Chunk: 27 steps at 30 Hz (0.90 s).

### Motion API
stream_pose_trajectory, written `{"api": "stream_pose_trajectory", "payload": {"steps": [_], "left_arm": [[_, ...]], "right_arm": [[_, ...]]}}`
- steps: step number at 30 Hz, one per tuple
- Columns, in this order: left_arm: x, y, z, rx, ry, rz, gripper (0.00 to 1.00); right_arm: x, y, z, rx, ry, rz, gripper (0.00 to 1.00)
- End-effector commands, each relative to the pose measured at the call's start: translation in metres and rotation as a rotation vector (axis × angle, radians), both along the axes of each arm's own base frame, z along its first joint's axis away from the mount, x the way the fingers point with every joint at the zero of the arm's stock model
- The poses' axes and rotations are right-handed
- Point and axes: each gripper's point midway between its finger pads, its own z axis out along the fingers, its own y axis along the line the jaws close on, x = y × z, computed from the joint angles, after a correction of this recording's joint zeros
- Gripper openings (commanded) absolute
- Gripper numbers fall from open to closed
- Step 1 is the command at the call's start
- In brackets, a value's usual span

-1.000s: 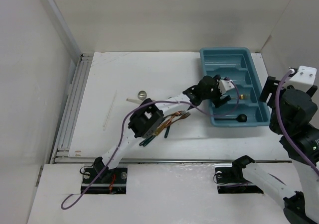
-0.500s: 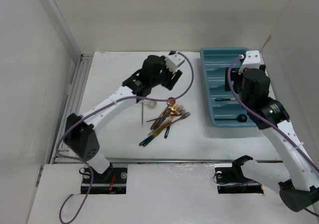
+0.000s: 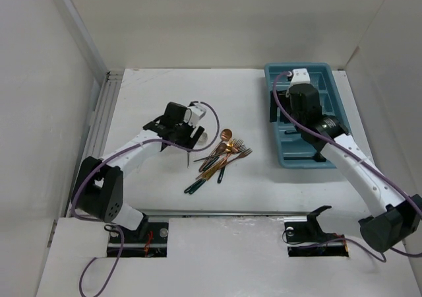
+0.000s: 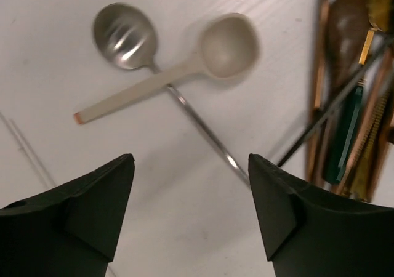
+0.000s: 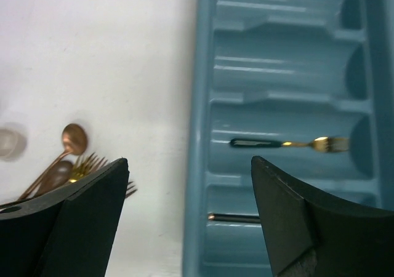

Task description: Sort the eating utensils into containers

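A pile of copper and gold utensils (image 3: 221, 158) with dark green handles lies mid-table; it also shows in the left wrist view (image 4: 351, 104) and the right wrist view (image 5: 68, 166). A silver spoon (image 4: 123, 34) and a pale spoon (image 4: 228, 43) lie crossed just left of the pile. My left gripper (image 3: 179, 137) (image 4: 189, 160) is open and empty above these two spoons. The teal tray (image 3: 333, 99) (image 5: 203, 104) holds a dark-handled gold fork (image 5: 289, 143) in one slot and a dark handle (image 5: 234, 217) in the nearest slot. My right gripper (image 3: 290, 115) (image 5: 189, 160) is open and empty over the tray's left rim.
A thin white stick (image 3: 144, 148) lies on the table at the left. A metal rail (image 3: 99, 132) runs along the left edge. White walls close in the table at the left, back and right.
My left gripper has moved left from over the tray to above the two spoons. My right arm has shifted left, over the tray's left side.
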Motion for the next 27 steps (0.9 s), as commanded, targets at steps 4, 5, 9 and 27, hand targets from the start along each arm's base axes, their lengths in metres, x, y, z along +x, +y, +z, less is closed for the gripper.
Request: {"api": "stream_pose_trajectory", "payload": {"steps": [4,5,9,27], "left_arm": [[0.056,0.024,-0.001,-0.008,-0.059,0.109,0.73],[0.064,0.024,0.002,0.002,-0.087,0.074,0.73],[0.07,0.031,-0.02,0.17,-0.085,-0.178,0.73],[0.053,0.044,-0.075,0.194,0.114,-0.614,0.71]], "right_arm": [[-0.013,0.037,-0.024,0.142,0.063,0.033,0.85],[-0.013,0.038,-0.024,0.153,0.064,0.027,0.85],[-0.018,0.041,-0.032,0.119,0.078,0.014,0.84],[-0.025,0.037,-0.018,0.044,0.058,0.011,0.84]]}}
